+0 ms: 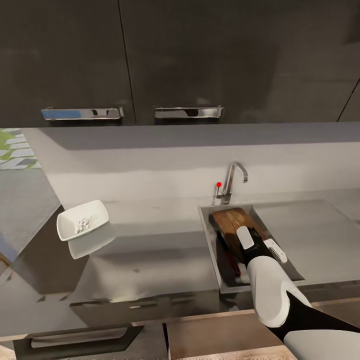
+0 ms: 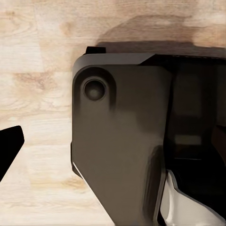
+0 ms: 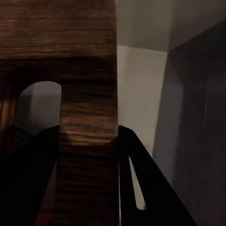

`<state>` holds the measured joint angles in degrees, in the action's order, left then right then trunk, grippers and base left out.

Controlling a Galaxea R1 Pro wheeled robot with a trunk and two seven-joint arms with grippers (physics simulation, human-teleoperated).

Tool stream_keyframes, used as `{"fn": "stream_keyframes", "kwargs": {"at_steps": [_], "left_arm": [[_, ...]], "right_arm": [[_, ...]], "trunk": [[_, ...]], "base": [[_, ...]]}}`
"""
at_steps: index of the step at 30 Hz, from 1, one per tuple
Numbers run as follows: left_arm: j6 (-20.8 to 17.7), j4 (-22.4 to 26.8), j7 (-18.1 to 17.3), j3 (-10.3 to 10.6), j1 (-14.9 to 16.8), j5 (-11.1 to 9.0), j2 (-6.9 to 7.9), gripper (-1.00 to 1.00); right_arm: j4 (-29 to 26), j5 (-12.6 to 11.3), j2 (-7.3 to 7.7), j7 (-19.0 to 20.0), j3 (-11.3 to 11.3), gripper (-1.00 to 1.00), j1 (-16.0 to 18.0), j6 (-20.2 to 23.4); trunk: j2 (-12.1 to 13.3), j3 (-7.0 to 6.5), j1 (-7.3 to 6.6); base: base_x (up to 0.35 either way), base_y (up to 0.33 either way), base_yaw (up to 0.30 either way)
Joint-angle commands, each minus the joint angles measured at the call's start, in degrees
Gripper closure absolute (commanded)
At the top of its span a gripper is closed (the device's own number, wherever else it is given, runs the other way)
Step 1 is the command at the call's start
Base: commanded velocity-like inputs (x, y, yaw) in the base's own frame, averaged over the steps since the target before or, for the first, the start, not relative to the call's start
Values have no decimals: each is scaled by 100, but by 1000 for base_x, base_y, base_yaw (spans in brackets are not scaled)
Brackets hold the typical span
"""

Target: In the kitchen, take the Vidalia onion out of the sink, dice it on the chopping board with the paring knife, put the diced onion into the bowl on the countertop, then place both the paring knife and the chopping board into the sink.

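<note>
The right gripper point(image 1: 239, 239) reaches into the sink point(image 1: 210, 235) at 4 o'clock in the head view. Its jaws are clamped on the chopping board point(image 3: 87, 94) at the handle cutout, one finger point(image 3: 141, 188) either side. The board leans tilted in the basin; a red strip below it, probably the paring knife point(image 1: 231, 261), already lies inside. Lower until the board rests, then release. The bowl point(image 1: 82, 220) with diced onion sits at 9 o'clock. The left jaws' state cannot be told.
</note>
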<state>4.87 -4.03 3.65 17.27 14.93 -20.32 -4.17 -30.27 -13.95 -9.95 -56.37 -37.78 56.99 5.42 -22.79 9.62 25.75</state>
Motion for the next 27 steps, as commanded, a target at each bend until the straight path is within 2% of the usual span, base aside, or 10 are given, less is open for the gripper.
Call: {"fn": "stream_keyframes", "kwargs": {"at_steps": [1, 27], "left_arm": [[40, -24, 5, 48, 8, -42, -5, -100], [40, -28, 6, 48, 10, -42, -13, -100]], "right_arm": [[-14, 15, -5, -14, -19, 100, 6, 56], [-14, 7, -5, -14, -19, 100, 5, 56]], "trunk": [[-13, 21, 3], [-13, 259, 3]], "base": [[0, 0, 0], [0, 0, 0]]}}
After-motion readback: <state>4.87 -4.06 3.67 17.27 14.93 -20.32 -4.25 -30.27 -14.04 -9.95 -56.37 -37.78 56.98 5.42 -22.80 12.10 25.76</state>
